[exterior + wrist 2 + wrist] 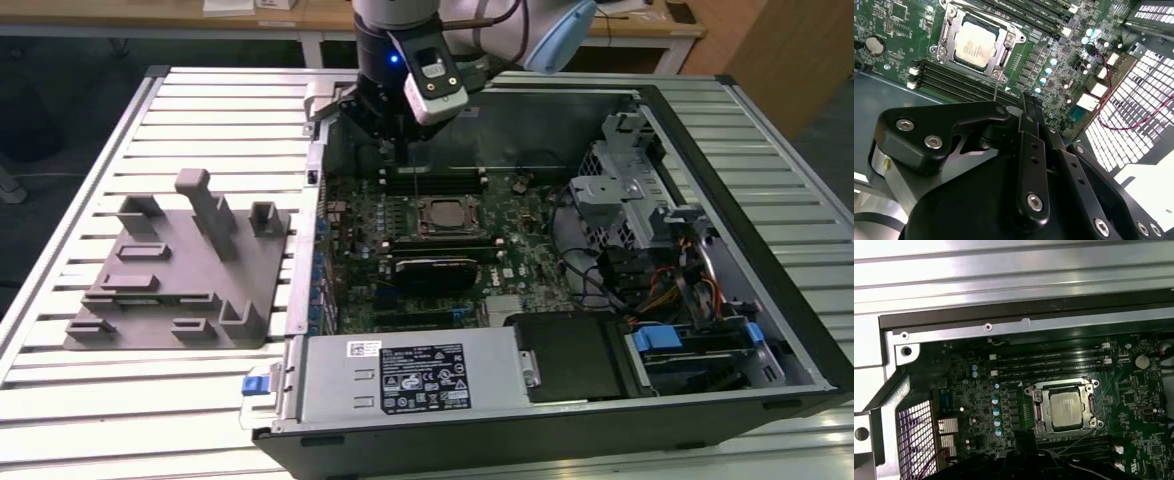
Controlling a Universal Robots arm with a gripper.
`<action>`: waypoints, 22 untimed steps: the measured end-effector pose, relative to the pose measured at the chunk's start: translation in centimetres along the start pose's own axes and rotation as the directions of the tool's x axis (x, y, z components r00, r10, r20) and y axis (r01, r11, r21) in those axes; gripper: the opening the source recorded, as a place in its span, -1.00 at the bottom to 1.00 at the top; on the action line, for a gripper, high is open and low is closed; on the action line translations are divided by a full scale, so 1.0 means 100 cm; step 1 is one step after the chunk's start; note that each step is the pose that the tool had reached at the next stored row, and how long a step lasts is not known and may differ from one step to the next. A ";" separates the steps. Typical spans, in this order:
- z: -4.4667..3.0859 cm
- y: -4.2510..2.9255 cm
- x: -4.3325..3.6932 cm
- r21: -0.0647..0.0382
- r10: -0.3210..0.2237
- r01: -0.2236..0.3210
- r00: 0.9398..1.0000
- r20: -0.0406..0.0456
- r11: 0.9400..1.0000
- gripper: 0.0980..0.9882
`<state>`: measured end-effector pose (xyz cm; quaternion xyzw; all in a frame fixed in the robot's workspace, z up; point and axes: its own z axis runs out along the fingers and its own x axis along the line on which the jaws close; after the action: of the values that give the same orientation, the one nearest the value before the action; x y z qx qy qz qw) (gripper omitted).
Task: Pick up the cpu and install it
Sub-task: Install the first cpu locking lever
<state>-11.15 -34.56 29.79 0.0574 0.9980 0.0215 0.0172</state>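
Our gripper (1029, 102) hangs inside the open computer case (747, 110), its black fingers (1030, 150) drawn together with nothing between them, poised over the memory slots (959, 82) at the far edge of the motherboard (514, 275). From there we find the cpu (975, 44) just beyond the slots: in the exterior view it sits toward the camera from the gripper (394, 150) and a little to the exterior view's right, near but clearly apart. The chip (1068, 408) lies flat with its pale metal top up, seated within the socket frame (1036, 410), which rings it on all sides; it is square, so no long axis governs the approach. On the slatted tabletop (174, 400), well off to the exterior view's left, the grey plastic fixture (180, 265) stands outside the case.
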 end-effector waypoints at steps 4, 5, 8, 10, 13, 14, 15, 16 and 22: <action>0.0030 -0.0002 0.0001 0.000 0.000 0.000 1.000 0.000 1.000 -0.98; 0.0038 -0.0002 0.0001 0.000 0.000 0.000 1.000 0.000 1.000 -0.98; 0.0150 -0.0007 0.0005 0.000 0.000 0.000 1.000 0.000 1.000 -0.98; 0.0166 -0.0008 0.0005 0.000 0.000 0.000 1.000 0.000 1.000 -0.98; 0.0190 -0.0009 0.0006 0.000 0.000 0.000 1.000 0.000 1.000 -0.98; 0.0197 -0.0010 0.0006 0.000 0.000 0.000 1.000 0.000 1.000 -0.98; 0.0204 -0.0010 0.0006 0.000 0.000 0.000 1.000 0.000 1.000 -0.98; 0.0212 -0.0010 0.0007 0.000 0.000 0.000 1.000 0.000 1.000 -0.98; 0.0350 -0.0016 0.0011 0.000 0.000 0.000 1.000 0.000 1.000 -0.98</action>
<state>-11.15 -34.57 26.28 0.0574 0.9980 0.0215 0.0172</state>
